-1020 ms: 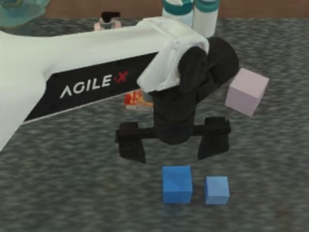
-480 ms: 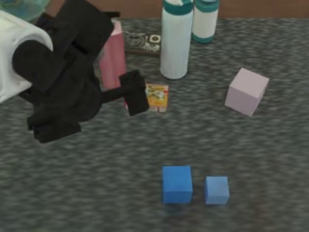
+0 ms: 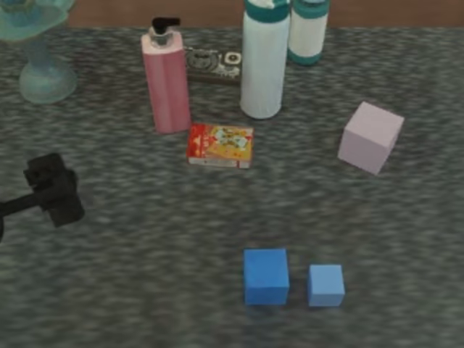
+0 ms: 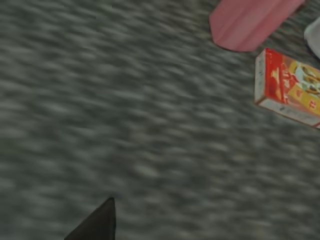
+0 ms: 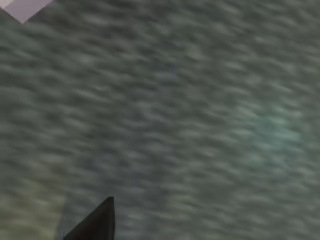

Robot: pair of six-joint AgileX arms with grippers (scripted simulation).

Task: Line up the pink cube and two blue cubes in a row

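Looking down from the top view: left gripper [image 3: 54,190] sits at the table's [image 3: 145,290] left edge, only a dark finger block showing, empty; how far open it is I cannot tell. Well to its right, nearer the front, blue cube [image 3: 266,275] and small blue cube [image 3: 325,285] stand side by side, a narrow gap between them. Pink cube [image 3: 370,137] sits farther right and back, turned askew, well apart from the blues. Bottle [image 3: 167,82] and card box [image 3: 221,146] lie between gripper and pink cube. Left wrist view: one dark fingertip [image 4: 95,224] over bare table, box [image 4: 287,87] and bottle [image 4: 250,22] beyond. Right wrist view: right gripper's fingertip [image 5: 92,222] over table, pink cube corner [image 5: 22,6] at the edge; opening not visible.
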